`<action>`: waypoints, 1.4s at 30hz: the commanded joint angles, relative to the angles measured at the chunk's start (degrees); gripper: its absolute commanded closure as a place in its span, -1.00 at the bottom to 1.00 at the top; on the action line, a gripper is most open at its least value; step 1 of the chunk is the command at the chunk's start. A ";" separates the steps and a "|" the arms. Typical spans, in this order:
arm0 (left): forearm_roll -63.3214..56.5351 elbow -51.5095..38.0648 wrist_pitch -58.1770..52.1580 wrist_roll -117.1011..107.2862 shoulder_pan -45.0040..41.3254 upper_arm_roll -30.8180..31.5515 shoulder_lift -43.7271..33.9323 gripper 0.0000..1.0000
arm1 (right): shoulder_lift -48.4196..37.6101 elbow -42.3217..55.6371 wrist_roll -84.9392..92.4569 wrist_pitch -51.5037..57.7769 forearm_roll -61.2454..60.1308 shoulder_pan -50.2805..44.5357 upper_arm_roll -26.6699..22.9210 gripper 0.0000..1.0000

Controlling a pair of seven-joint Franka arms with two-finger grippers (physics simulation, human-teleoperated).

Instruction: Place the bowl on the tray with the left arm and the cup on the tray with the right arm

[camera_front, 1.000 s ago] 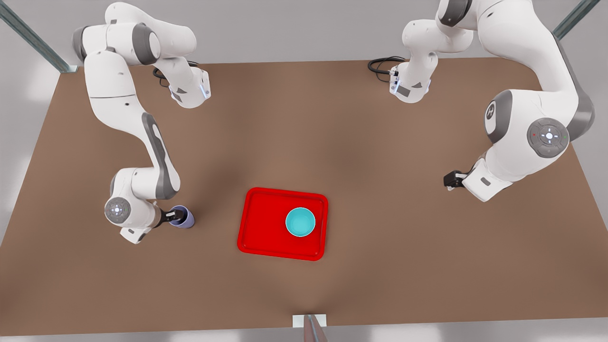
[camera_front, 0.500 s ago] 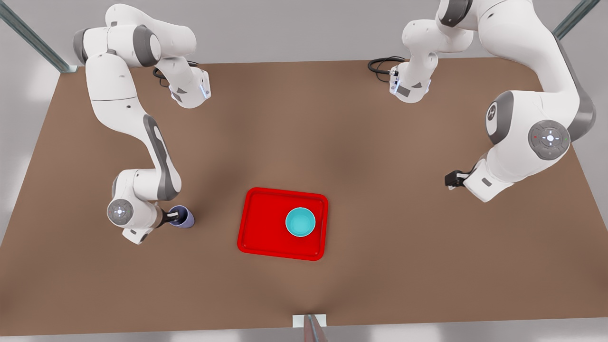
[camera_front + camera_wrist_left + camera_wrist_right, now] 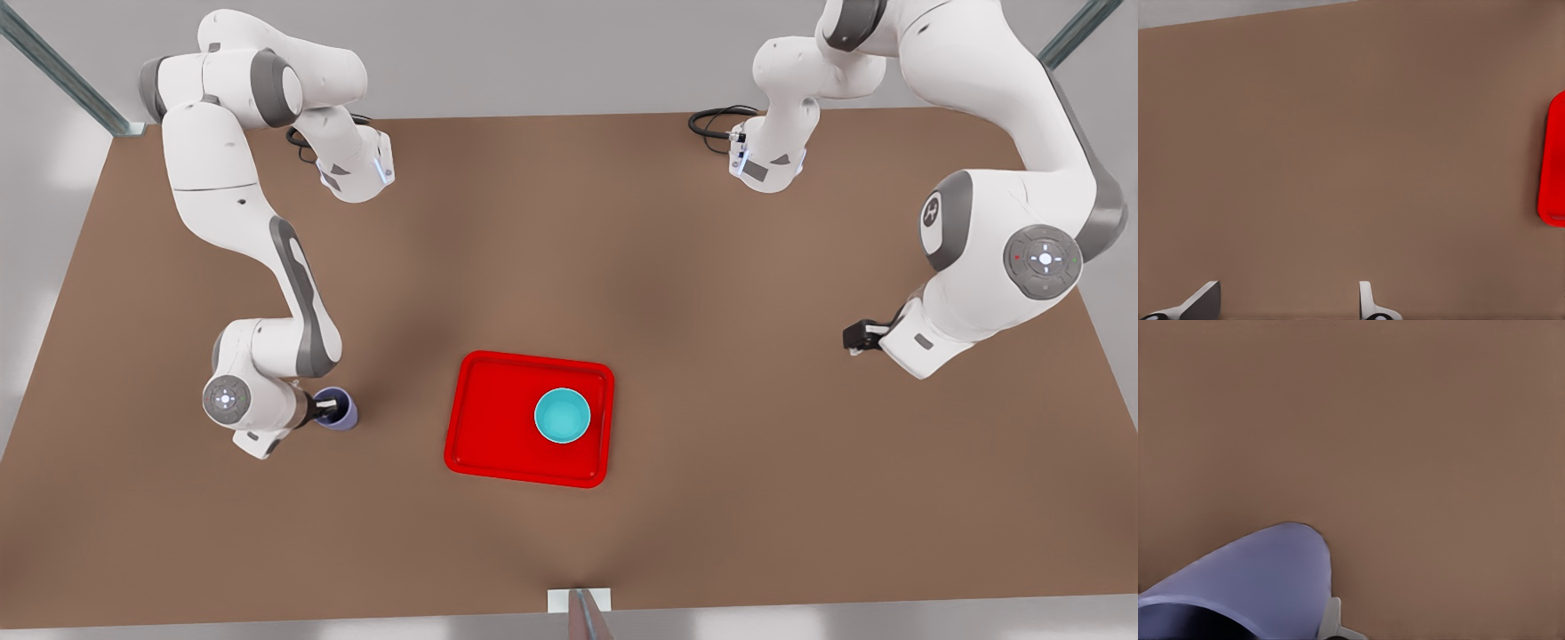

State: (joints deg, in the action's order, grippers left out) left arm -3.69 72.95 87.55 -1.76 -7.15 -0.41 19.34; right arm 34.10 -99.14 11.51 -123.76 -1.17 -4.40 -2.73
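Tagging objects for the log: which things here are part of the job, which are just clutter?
Job:
- bowl, on the tray
- cup, gripped by the right end effector
- left end effector, open, waiting

Clutter:
- black cable
- table

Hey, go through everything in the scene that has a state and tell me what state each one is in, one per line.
bowl: upright, resting on the tray, free of any end effector.
tray: flat on the table, holding the bowl.
cup: off the tray, gripped at its rim.
right end effector: shut on the cup's rim.
left end effector: open, holding nothing, away from the tray.
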 commanded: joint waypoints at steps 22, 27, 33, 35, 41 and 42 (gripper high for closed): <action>0.00 -0.09 -2.12 -0.88 -0.24 0.49 -0.45 -1.00 | 5.27 13.88 -0.70 4.58 -16.94 -25.75 -3.51 0.57; 0.00 -0.09 -2.12 -0.97 -0.24 0.49 -0.53 -1.00 | 7.39 14.59 -0.70 4.49 -16.94 -26.80 -3.60 0.57; 0.00 -0.09 -2.12 -1.05 -0.24 0.49 -0.62 -1.00 | 8.62 14.59 -0.61 4.23 -16.85 -26.71 -3.60 -0.55; 0.00 -0.18 -2.20 -1.14 -0.24 0.49 -0.71 -1.00 | 8.97 14.59 -0.52 3.70 -16.85 -26.71 -3.60 -1.00; 0.00 -0.18 -2.20 -1.23 -0.24 0.49 -0.89 -1.00 | 8.44 15.38 -0.61 4.58 -16.94 -26.45 -3.51 -1.00; 0.00 -0.09 -2.20 -1.23 -0.24 0.49 -1.15 -1.00 | 8.27 15.47 -0.61 4.58 -16.94 -26.45 -3.51 -1.00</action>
State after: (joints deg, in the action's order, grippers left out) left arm -3.68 72.78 85.34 -2.99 -7.38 0.09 18.20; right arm 42.13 -83.67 10.90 -119.10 -18.11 -30.85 -6.24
